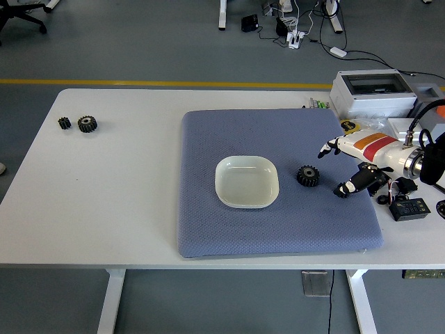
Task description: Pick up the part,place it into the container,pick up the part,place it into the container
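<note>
Right hand reaching in over the blue mat's right edge

The right hand (345, 167) is hovering with fingers spread, gripping nothing — its lower fingertips are over the small gear, just inside the mat (208, 223) edge. The larger black gear (307, 175) is lying on the mat, just right of the white container (246, 182) — not touching it.
</note>
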Robot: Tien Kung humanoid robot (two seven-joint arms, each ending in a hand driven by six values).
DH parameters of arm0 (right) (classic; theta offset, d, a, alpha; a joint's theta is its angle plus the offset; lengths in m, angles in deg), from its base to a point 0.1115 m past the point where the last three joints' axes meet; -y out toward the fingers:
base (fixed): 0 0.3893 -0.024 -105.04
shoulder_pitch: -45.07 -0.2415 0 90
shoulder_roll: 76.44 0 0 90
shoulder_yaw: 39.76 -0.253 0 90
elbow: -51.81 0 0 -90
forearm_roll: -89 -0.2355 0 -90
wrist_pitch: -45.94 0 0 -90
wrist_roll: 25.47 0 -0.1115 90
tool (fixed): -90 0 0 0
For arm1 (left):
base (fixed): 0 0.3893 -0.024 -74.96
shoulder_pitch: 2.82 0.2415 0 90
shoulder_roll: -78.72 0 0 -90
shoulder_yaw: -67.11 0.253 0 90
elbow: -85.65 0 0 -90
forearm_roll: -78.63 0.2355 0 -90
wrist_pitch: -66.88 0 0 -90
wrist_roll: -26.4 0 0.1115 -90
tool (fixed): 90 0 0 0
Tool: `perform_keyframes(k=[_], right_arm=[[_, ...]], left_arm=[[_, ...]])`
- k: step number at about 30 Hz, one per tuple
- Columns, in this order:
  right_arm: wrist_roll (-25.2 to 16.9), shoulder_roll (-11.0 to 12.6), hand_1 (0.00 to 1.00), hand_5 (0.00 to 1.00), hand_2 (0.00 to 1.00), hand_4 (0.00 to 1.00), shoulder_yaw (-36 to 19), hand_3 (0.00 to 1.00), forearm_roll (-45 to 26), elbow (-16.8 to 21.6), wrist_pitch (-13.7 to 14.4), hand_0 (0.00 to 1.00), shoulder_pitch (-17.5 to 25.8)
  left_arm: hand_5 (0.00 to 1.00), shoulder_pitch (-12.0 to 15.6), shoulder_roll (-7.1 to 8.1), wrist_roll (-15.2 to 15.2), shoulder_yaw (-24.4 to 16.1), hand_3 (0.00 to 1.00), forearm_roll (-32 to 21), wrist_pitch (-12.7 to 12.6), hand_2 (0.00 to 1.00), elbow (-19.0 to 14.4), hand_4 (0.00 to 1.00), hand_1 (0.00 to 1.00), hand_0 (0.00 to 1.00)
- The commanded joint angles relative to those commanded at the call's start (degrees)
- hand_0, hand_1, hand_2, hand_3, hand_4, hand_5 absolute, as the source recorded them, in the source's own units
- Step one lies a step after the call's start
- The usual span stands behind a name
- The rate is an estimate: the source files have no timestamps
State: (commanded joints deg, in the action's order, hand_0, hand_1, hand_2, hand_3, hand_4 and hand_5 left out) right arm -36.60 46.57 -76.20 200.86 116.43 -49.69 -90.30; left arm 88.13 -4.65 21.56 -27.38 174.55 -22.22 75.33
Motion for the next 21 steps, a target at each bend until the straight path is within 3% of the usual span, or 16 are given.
perform_keyframes(k=[4,5,16,21], right_arm=[[-0.4,-1.9,0.635,0.302,0.706,0.998,1.3,0.709,0.9,-3.5,1.7,0.538,-0.7],[-0.4,-2.3,0.580,0.285,0.668,0.998,1.5,0.618,1.2,-4.4,1.9,0.449,-0.8],[-0.8,-4.3,0.560,0.270,0.651,0.998,3.5,0.573,0.9,-11.1,3.7,0.421,-0.5],[-0.6,-5.2,0.551,0.248,0.638,0.998,4.0,0.556,-0.5,-13.7,7.0,0.413,0.0]], left_arm=[[0.577,0.1,-0.15,0.0,0.1,0.576,-0.1,0.0,0.727,0.0,0.614,0.701,0.731],[0.577,0.1,-0.16,-0.1,0.1,0.576,-0.1,0.0,0.725,0.0,0.614,0.702,0.730],[0.577,0.1,-0.22,-0.2,0.0,0.577,-0.2,0.0,0.726,0.0,0.614,0.701,0.730],[0.580,-0.3,-0.41,-0.1,-0.2,0.575,0.0,0.0,0.726,0.0,0.615,0.701,0.731]])
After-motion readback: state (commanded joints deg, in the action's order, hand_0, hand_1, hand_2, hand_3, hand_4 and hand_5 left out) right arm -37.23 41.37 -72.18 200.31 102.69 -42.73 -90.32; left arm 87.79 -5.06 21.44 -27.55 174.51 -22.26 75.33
